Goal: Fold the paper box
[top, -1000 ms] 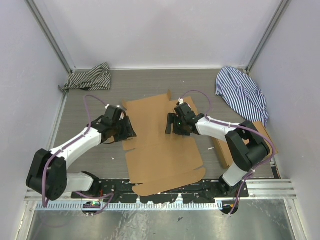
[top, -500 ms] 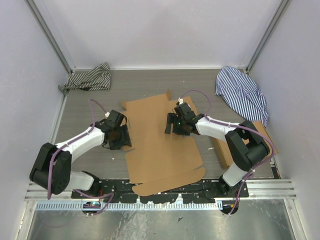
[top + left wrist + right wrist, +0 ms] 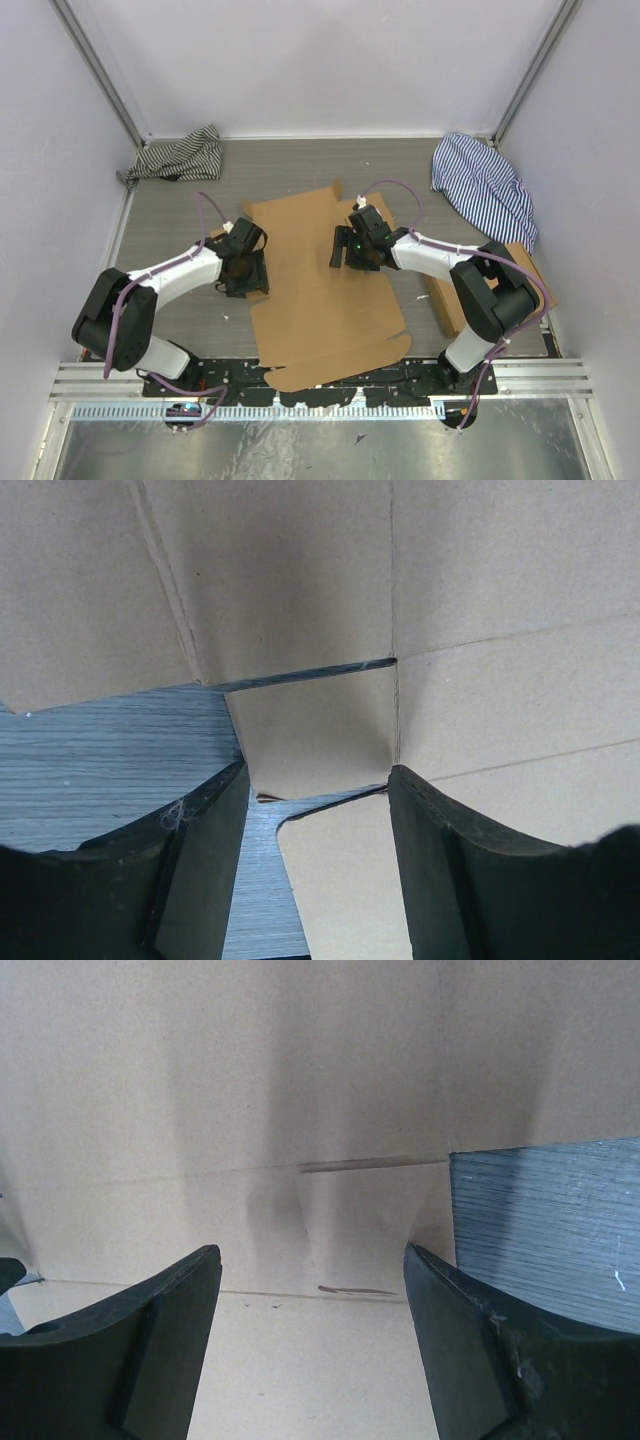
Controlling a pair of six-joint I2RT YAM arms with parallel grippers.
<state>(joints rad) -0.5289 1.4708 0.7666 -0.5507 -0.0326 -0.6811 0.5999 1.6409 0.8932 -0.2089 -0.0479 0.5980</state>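
The paper box (image 3: 325, 300) lies unfolded and flat on the grey table, a large brown die-cut sheet in the middle of the top view. My left gripper (image 3: 246, 270) is at the sheet's left edge, pointing down. In the left wrist view it (image 3: 318, 775) is open, its fingers (image 3: 200, 850) straddling a small side flap (image 3: 315, 730) and a rounded tab (image 3: 345, 880), gripping nothing. My right gripper (image 3: 350, 256) hovers over the sheet's upper right part. It (image 3: 312, 1255) is open above a crease and a slit (image 3: 355, 1290), close to the sheet's right edge.
A second brown cardboard box (image 3: 441, 303) lies at the right, partly under the right arm. A dark striped cloth (image 3: 178, 157) is bunched in the back left corner, and a blue striped cloth (image 3: 485, 185) lies at the back right. Walls enclose three sides.
My left gripper has moved down at the sheet's left edge, and its arm has swung in toward the sheet. The right arm has not moved.
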